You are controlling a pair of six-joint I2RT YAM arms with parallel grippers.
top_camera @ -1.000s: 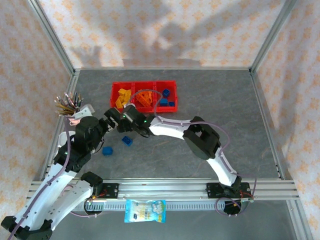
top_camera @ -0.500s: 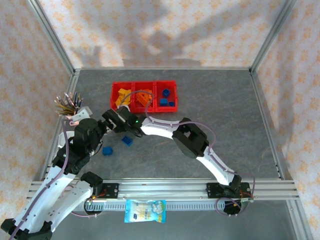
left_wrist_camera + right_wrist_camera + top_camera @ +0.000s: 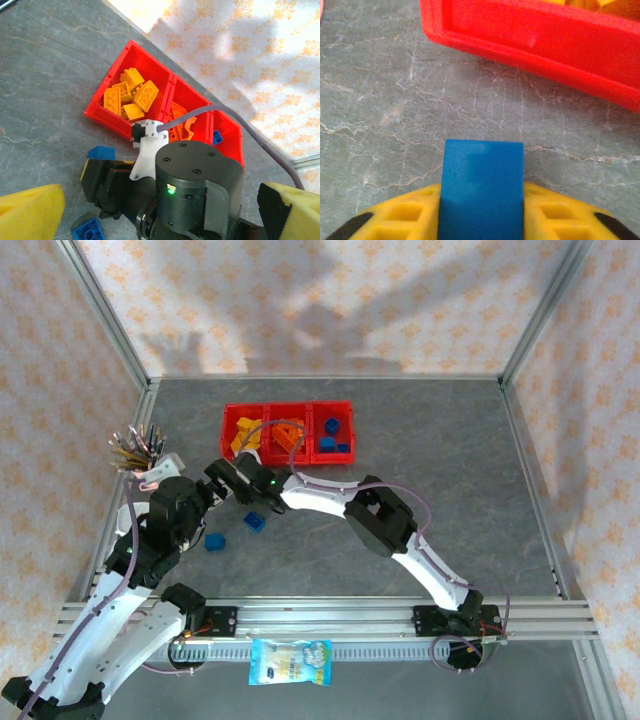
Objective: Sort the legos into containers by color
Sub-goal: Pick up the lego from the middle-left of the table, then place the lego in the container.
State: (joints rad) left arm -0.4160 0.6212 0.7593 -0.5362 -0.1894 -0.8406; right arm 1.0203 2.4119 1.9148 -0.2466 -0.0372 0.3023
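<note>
The right hand [image 3: 481, 225] is clenched on a blue brick [image 3: 482, 185], yellow pads pressing either side. It sits low over the tabletop [image 3: 395, 110], just in front of the red bins [image 3: 530, 35] and near their left end. The left hand [image 3: 160, 220] hangs spread wide just above the right wrist, holding nothing. To my eye the step is carrying this brick home. Yellow bricks [image 3: 245, 433] fill the left compartment, orange pieces [image 3: 290, 435] the middle and blue ones [image 3: 331, 428] the right end, so it has the whole row to cross. I would lift straight up until the brick clears the near wall, travel above the rims, and let go low over the blue pile so nothing bounces out. The left hand crowds the way up. A loose blue brick [image 3: 255, 522] and another [image 3: 215, 541] lie nearby.
</note>
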